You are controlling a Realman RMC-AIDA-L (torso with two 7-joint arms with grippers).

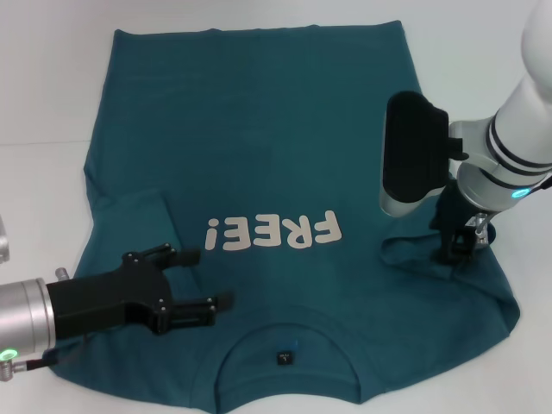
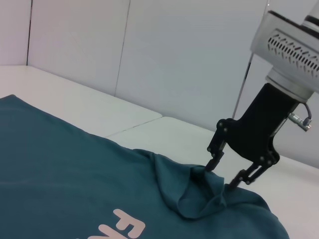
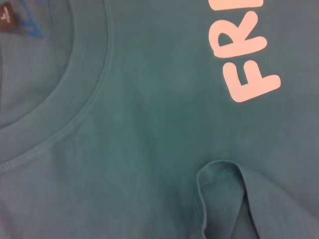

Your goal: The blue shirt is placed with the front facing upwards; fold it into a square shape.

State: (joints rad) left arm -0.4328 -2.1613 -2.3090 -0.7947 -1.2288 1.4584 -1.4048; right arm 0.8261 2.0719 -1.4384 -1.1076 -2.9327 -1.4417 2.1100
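Note:
The blue shirt (image 1: 267,147) lies front up on the white table (image 1: 43,95), its collar (image 1: 289,332) nearest me and the white "FREE!" lettering (image 1: 272,231) across the chest. My right gripper (image 1: 453,257) stands upright at the shirt's right side, closing on the sleeve, whose fabric rises in a bunched fold (image 2: 199,191) between its fingertips (image 2: 211,164). That raised sleeve fold (image 3: 224,191) also fills a corner of the right wrist view. My left gripper (image 1: 213,278) hovers open over the chest, left of the collar, holding nothing. The left sleeve (image 1: 129,211) lies folded inward onto the body.
Bare white table surrounds the shirt at the back and left. A small dark tag (image 1: 282,356) sits inside the collar. A white wall (image 2: 174,55) stands behind the table's far edge.

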